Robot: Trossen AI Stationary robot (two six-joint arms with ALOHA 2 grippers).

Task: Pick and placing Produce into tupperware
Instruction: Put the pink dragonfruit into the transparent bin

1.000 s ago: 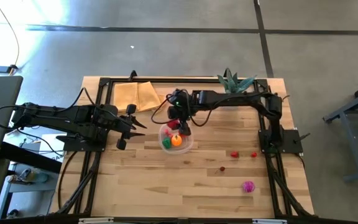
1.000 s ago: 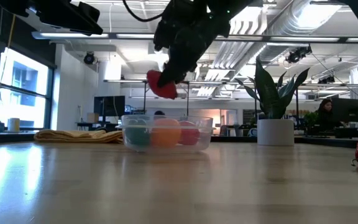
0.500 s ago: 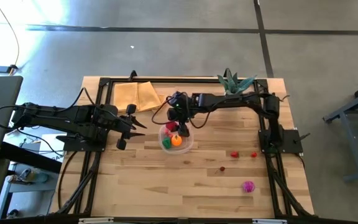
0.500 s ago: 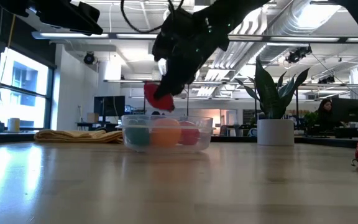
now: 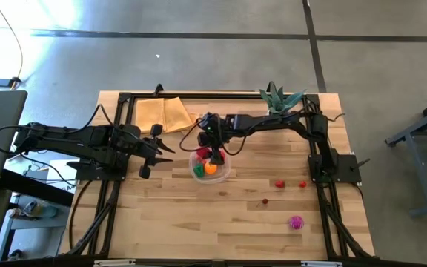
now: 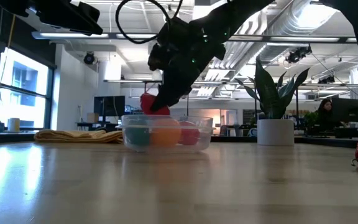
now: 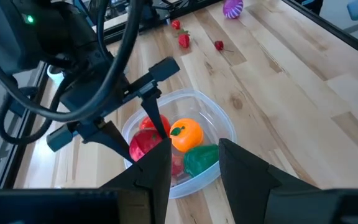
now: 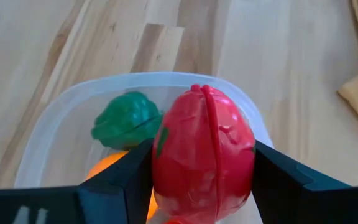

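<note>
right gripper [image 8: 202, 186] is clamped on a red produce piece [image 8: 202, 152], fingers pressed on both its sides, holding it right over the tupperware [image 5: 224, 172], at about rim height in the low view [image 6: 151, 102]

tupperware sits mid-table, clear and shallow. inside: a green piece [image 8: 126, 121], an orange piece [image 7: 186, 134] and at least one more red piece [image 7: 149, 122]; the held red one is above the edge toward the tan cloth [image 5: 164, 113], touching or just clear of the contents, can't tell which

loose produce on the table [image 5: 243, 211], well apart from the tupperware on the right arm's side: two small red pieces [image 5: 279, 183] [image 5: 302, 184], a smaller dark red one [image 5: 265, 200] and a magenta spiky one [image 5: 296, 222] nearest the front edge

left gripper [image 5: 159, 150] waits beside the tupperware on its own side, fingers apart, holding nothing. through its wrist view the tupperware lies between its fingers' line of sight

potted plant [image 5: 279, 97] at the back edge, near the right arm's base
</note>
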